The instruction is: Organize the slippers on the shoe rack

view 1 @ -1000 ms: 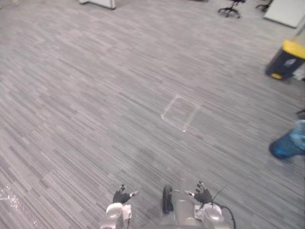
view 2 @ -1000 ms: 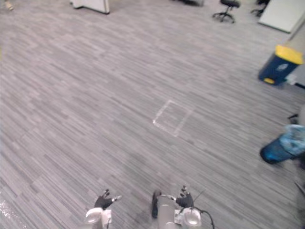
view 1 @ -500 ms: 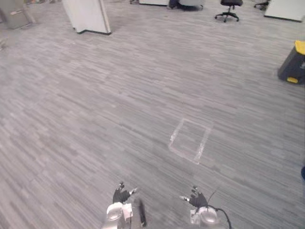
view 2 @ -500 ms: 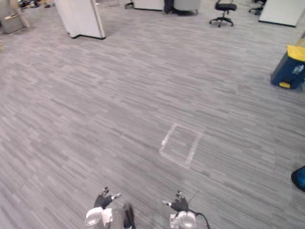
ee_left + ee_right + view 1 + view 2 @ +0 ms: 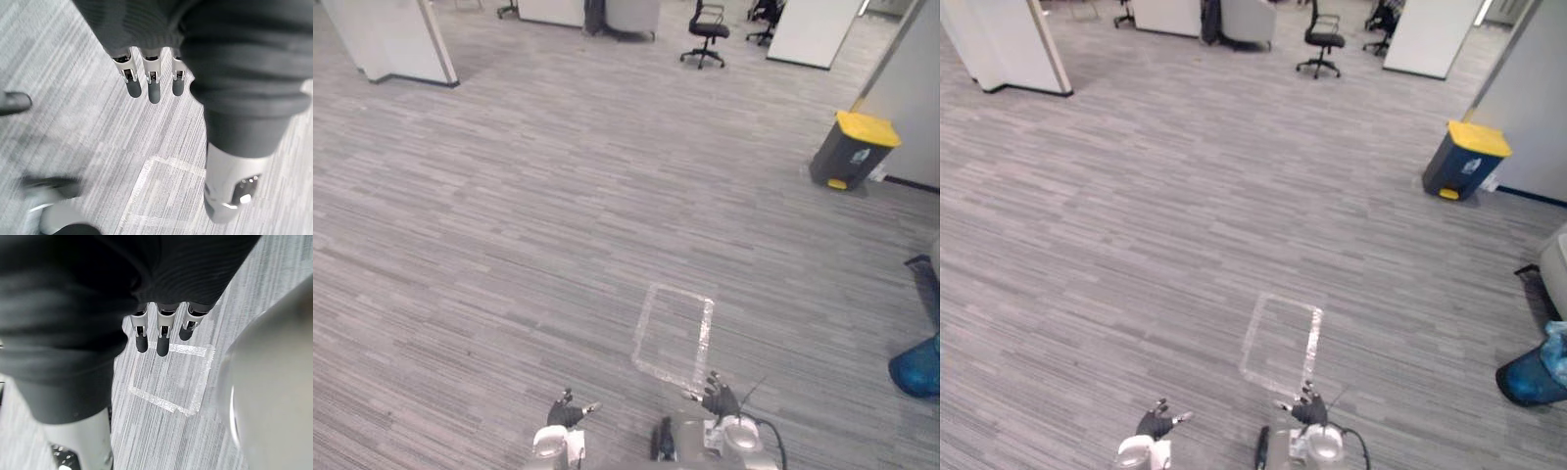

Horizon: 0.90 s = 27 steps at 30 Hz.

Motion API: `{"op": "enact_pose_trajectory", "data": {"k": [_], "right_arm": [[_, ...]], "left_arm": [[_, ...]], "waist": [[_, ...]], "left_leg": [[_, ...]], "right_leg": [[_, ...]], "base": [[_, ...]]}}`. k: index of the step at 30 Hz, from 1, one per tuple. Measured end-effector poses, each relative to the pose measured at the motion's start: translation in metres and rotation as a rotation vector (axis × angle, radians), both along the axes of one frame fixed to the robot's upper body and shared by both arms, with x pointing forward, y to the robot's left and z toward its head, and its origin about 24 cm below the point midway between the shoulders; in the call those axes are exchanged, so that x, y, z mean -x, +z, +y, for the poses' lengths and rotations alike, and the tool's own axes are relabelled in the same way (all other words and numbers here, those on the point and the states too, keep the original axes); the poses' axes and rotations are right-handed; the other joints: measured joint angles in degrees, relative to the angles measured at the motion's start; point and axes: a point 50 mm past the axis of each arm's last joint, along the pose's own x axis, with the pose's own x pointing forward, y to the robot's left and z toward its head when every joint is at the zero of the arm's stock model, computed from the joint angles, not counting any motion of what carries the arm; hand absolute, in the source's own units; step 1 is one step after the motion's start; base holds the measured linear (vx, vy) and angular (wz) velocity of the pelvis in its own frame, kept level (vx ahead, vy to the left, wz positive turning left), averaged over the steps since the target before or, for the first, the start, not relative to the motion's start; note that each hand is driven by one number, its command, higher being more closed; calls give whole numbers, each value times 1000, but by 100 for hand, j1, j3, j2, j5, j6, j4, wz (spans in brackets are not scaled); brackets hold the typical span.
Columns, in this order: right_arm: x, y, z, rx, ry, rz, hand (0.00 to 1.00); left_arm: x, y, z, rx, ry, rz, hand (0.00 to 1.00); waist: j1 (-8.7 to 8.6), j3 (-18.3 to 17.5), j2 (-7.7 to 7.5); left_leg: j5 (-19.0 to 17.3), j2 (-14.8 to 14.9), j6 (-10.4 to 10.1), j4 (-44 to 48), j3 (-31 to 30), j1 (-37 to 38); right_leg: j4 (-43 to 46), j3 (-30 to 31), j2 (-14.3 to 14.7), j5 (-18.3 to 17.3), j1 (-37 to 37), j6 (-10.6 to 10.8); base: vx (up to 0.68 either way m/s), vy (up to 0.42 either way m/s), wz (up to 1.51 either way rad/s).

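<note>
Left eye view, nearest first: the left robot hand (image 5: 566,409) and the right robot hand (image 5: 718,399) hang low at 6 o'clock, apart from each other, over the grey striped carpet floor (image 5: 509,245). In the left wrist view, the left robot hand's fingers (image 5: 153,88) point straight down in a row, spread wide and relaxed, with nothing between them and the floor below. The right wrist view shows the same of the right robot hand: its fingers (image 5: 163,340) are straight, loose and empty.

Just ahead of the right robot hand, at 12 o'clock, a rectangle of pale tape (image 5: 704,340) is stuck flat on the floor, its long sides running away from the robot. Both wrist views catch it under the fingertips, and neither hand touches it.

Farther out, at about 3 o'clock by the picture's edge, sits a blue container (image 5: 915,367), cut off by the frame, with a dark strip (image 5: 925,284) lying on the floor just beyond it. At 2 o'clock a dark bin with a yellow lid (image 5: 850,149) stands upright beside a grey wall (image 5: 911,98).

Farthest off, a black office chair (image 5: 705,34) stands at 12 o'clock, a white partition (image 5: 391,39) at 10 o'clock, and a white panel (image 5: 813,29) at 1 o'clock.
</note>
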Motion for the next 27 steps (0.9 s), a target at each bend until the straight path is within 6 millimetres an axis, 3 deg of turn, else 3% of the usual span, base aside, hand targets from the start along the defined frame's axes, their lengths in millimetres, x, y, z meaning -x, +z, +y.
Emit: {"op": "enact_pose_trajectory", "data": {"k": [1, 2, 4, 6, 7, 8, 10, 11, 12, 14, 15, 17, 18, 19, 20, 21, 22, 24, 27], "right_arm": [[-1, 0, -1, 3, 1, -1, 0], [-3, 1, -5, 16, 4, 1, 0], [-4, 2, -11, 27, -9, -1, 0], [-2, 1, -11, 23, -18, 3, 0], [0, 1, -11, 23, -14, 7, 0], [2, -1, -6, 20, 2, 18, 0], [5, -3, 2, 6, 19, 29, 0], [7, -4, 5, -3, 21, 39, 0], [7, -4, 5, -4, 20, 42, 0], [10, -6, 7, -11, 1, 56, 0], [10, -6, 8, -15, -6, 57, 0], [14, -7, 8, -14, -13, 67, 0], [15, -8, 7, -11, -14, 67, 0], [18, -9, 7, -12, -16, 79, 0], [18, -9, 9, -18, -15, 80, 0], [23, -11, 13, -30, -12, 91, 0], [23, -11, 14, -35, -11, 88, 0], [21, -10, 18, -47, -12, 81, 0], [18, -9, 20, -52, -11, 67, 0]], "left_arm": [[0, 0, -2, 4, -1, 3, 0], [-1, 0, -7, 14, -11, 0, 0], [-3, 1, -13, 31, -24, -6, 0], [-4, 1, -11, 35, -19, -12, 0], [-3, 1, -8, 31, -4, -11, 0], [-2, 2, -3, 27, 27, -22, 0], [-4, 4, 1, 16, 34, -43, 0], [-4, 5, 2, 15, 40, -53, 0], [-5, 6, 2, 14, 41, -57, 0], [-7, 7, 0, 17, 39, -69, 0], [-7, 7, 1, 16, 40, -72, 0], [-8, 8, 0, 15, 37, -76, 0], [-8, 8, 0, 15, 36, -74, 0], [-6, 6, 2, 10, 39, -65, 0], [-5, 6, 4, 4, 41, -62, 0], [-3, 5, 8, -8, 44, -47, 0], [-2, 4, 9, -11, 44, -44, 0], [-4, 5, 11, -21, 43, -43, 0], [2, 1, 13, -26, 55, -7, 0]], "waist": [[0, -13, 16], [-4, -46, 173], [-54, -72, 339], [-114, -87, 395], [-98, -60, 397], [-24, -59, 421], [40, -39, 328], [104, -59, 299], [129, -67, 292], [198, -74, 286], [215, -76, 277], [256, -105, 241], [262, -117, 248], [262, -209, 191], [237, -256, 131], [253, -369, 6], [276, -389, -18], [293, -317, -41], [239, -287, -15]], "left_leg": [[0, 25, 1, -4, -2, 42], [65, 123, 11, 85, 24, 103], [175, 315, -167, 803, -82, -33], [651, 715, -466, 2806, -487, -789], [1208, 960, -656, 4058, -748, -1367], [1198, 1132, -685, 5344, -782, -1934], [915, 1148, -562, 5879, -667, -2431], [598, 1156, -368, 5518, -358, -2712], [491, 1146, -304, 5261, -255, -2802], [246, 955, -179, 3620, -330, -3134], [252, 853, -186, 3186, -538, -3206], [443, 320, -190, 1723, -1843, -3302], [638, 260, -285, 1626, -2060, -3302], [840, 136, -340, 1844, -1880, -3226], [801, 130, -326, 1850, -1686, -3173], [693, 134, -231, 1852, -1333, -3045], [654, 153, -168, 1837, -1140, -2979], [585, 155, -50, 1373, -619, -2384], [571, 135, -26, 613, -71, -1415]], "right_leg": [[67, -15, 28, -71, -4, 29], [283, -17, 67, -335, -14, -9], [592, -28, 158, -778, 84, -99], [431, -14, 383, -1057, 517, -130], [195, 36, 554, -1094, 827, -179], [-104, 225, 780, -1143, 1242, -273], [-504, 591, 927, -1181, 1823, -336], [-794, 941, 950, -1173, 2199, -330], [-873, 1093, 948, -1170, 2296, -325], [-1201, 1742, 906, -1183, 2699, -216], [-1227, 1905, 882, -1211, 2748, -168], [-1231, 2495, 673, -1497, 2898, 80], [-1158, 2630, 633, -1616, 2904, 147], [-857, 2958, 473, -1837, 2876, 358], [-737, 2989, 407, -1826, 2807, 381], [-262, 2978, 320, -1720, 2471, 515], [67, 2942, 294, -1635, 2268, 529], [1179, 2307, 60, -1277, 1642, 906], [1932, 961, -244, -1568, 1311, 629]], "base": [[537, -138, -12], [406, -129, -14], [502, -203, -12], [501, -239, -9], [584, -196, -51], [485, -109, -75], [526, -52, -118], [462, 9, -130], [446, 68, -140], [456, 148, -139], [483, 239, -145], [588, 392, -152], [613, 454, -169], [411, 319, -118], [501, 374, -141], [364, 277, -99], [417, 338, -123], [326, 289, -125], [219, 185, -94]]}}
